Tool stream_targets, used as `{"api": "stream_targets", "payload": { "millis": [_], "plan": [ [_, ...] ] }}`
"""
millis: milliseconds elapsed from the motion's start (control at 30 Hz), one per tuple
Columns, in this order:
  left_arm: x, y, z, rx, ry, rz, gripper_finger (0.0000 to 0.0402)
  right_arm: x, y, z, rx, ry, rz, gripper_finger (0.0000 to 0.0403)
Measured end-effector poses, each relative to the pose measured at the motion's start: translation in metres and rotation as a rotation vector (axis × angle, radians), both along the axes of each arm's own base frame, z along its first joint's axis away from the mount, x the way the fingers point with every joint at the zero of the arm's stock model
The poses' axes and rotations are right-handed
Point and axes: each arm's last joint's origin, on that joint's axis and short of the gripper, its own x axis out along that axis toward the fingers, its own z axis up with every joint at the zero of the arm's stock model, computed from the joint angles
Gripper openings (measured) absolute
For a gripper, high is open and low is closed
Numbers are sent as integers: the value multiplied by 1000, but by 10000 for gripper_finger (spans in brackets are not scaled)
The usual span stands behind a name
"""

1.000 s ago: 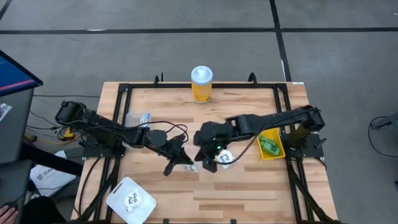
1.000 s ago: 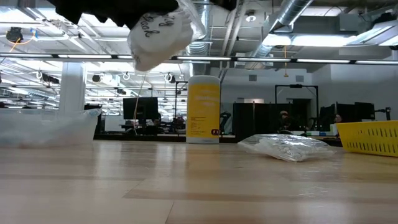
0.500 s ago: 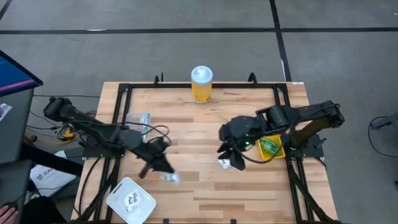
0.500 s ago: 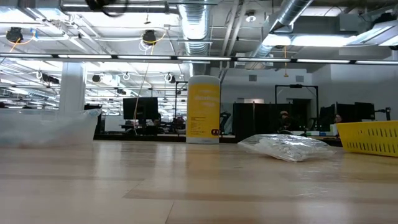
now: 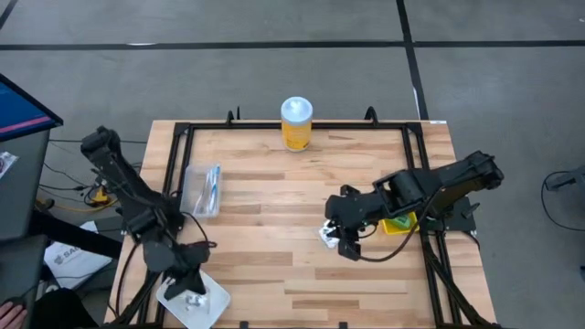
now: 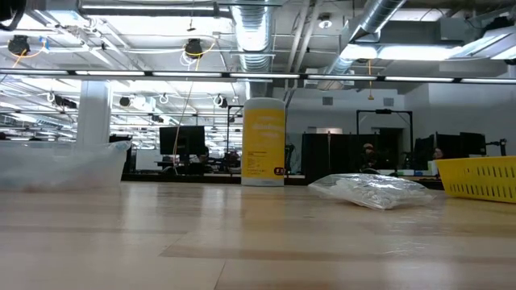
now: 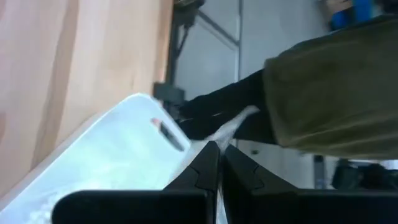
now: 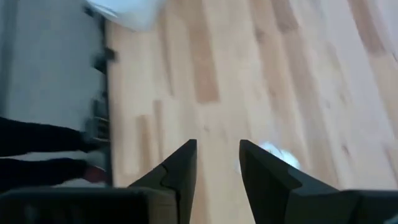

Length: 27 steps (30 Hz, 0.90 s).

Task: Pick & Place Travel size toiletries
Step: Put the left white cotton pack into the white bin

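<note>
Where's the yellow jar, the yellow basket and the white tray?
yellow jar (image 5: pixel 296 133), high view, on its yellow body under the white lid.
yellow basket (image 6: pixel 482 179), low view, on its side wall.
white tray (image 5: pixel 216 299), high view, on its right corner.

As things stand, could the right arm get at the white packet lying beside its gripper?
Probably yes: the right gripper is open right by the white packet, and nothing stands between them.

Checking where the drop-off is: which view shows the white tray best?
The high view: most of the white tray shows at the table's near-left corner, under the left end effector. The left wrist view shows only its rim and handle slot. The right wrist view catches one blurred corner. The low view misses it.
</note>
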Motion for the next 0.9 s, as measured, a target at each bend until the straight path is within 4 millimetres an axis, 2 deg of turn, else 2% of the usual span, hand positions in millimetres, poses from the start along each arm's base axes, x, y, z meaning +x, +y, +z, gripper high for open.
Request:
{"api": "stream_targets", "payload": {
  "millis": [167,367,567,700,800,900],
  "plan": [
    [0,-9,-22,35,115,20,5,8,0,-23,-63,138,-99,128],
    [-5,-9,-48,44,280,-19,43,21,1,-55,-137,326,-136,183],
    [-5,-9,-47,29,276,-25,126,35,2,-93,-215,516,-172,250],
    [-6,-8,-42,8,258,-24,195,45,-1,-117,-238,572,-153,265],
    [-8,-6,-38,-18,254,-25,241,51,-5,-130,-238,543,-119,264],
    [-9,-4,-34,-46,257,-19,271,62,-11,-137,-222,439,-55,264]
  ]
}}
